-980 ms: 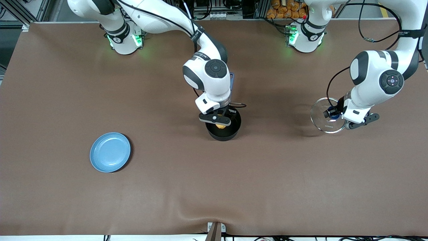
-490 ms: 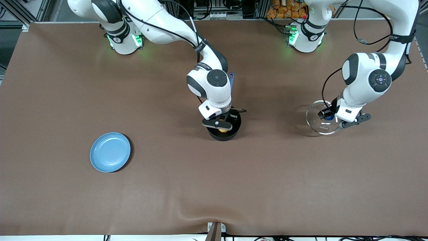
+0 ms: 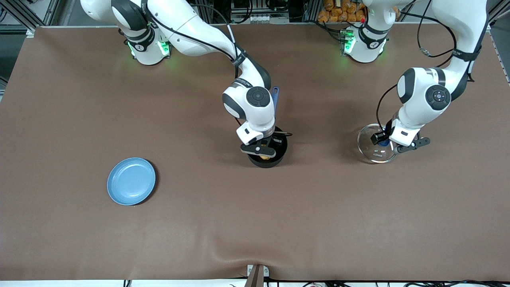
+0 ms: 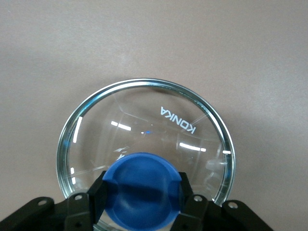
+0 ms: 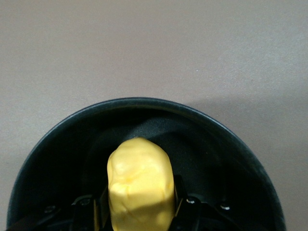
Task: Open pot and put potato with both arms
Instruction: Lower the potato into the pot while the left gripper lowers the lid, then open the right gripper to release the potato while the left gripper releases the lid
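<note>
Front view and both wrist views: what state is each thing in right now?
Small round black saucepan: open, lid off.
Clear glass lid with blue knob: held by its knob, low over the table.
Lumpy yellow potato: gripped, inside the pot's mouth.
Left gripper: shut on the knob.
Right gripper: shut on the potato.
Flat light-blue plate: empty.

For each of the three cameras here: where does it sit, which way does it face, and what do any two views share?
Front: high across the table, facing both arm bases; shows both arms, pot, plate.
Left wrist: on the left arm, looking down at the glass lid; left claw grips its blue knob.
Right wrist: on the right arm, looking into the pot; right claw holds the potato.
Front and left wrist views share the lid.
</note>
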Tool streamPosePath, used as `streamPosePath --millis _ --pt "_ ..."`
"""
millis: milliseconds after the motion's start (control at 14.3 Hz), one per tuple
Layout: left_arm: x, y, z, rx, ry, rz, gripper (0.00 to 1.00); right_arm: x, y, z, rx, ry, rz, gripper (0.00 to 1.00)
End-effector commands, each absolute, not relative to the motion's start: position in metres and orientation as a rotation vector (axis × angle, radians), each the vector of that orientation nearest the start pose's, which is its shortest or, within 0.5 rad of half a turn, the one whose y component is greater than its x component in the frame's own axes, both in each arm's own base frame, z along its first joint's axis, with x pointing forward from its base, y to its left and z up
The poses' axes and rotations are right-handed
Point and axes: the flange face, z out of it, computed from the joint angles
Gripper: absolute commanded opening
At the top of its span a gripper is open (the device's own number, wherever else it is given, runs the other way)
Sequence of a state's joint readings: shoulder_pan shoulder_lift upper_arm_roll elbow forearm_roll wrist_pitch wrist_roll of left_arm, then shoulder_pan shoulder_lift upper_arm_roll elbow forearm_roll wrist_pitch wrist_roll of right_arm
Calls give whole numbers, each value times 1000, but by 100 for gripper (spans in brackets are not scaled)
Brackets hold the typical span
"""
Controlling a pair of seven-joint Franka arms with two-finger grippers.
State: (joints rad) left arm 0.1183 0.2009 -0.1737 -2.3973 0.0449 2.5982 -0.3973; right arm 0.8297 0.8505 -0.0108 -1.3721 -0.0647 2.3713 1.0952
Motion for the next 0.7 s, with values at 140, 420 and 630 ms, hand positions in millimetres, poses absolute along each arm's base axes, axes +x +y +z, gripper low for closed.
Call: streamPosePath --millis 140,420,630 --pt "497 -30 229 -3137 -500 -26 0 518 551 222 -3025 362 -237 70" --pt "497 -35 214 -3149 -486 21 1 531 539 258 -3020 392 -236 67" --pt "499 -34 217 -3151 -488 9 84 543 514 316 -3081 443 -171 65"
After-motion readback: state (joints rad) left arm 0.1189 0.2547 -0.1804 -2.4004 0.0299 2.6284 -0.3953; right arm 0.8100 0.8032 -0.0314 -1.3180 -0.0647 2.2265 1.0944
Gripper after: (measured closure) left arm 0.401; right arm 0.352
